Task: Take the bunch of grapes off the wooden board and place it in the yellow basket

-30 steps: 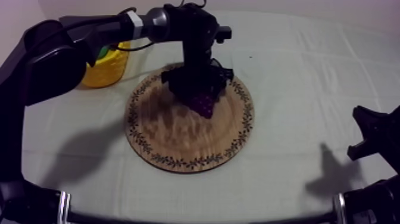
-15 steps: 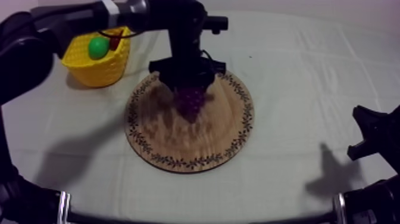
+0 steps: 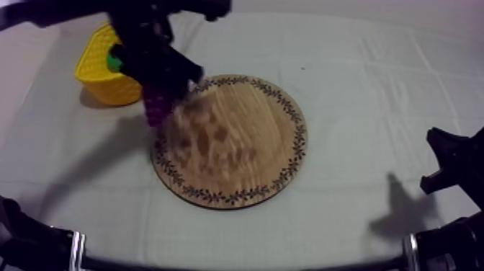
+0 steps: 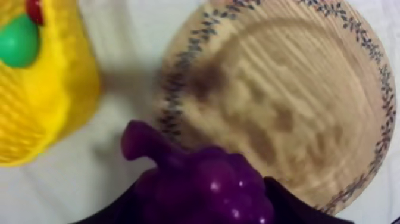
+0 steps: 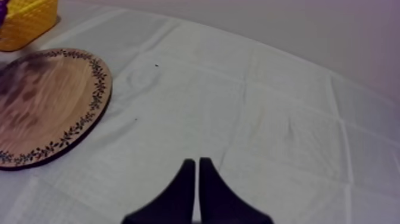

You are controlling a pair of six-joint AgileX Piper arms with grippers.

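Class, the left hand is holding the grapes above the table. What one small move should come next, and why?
Probably carry the grapes sideways, staying raised, until they hang over the yellow basket, and only then let go. The left hand is shut on them, but they hang by the board's edge, short of the basket's opening, where a round green object already lies.

The surface lies under a creased grey-white cloth, its fold lines crossing in a loose grid. Beyond the far edge stands a plain pale wall. Soft dark shadows lie on the cloth.
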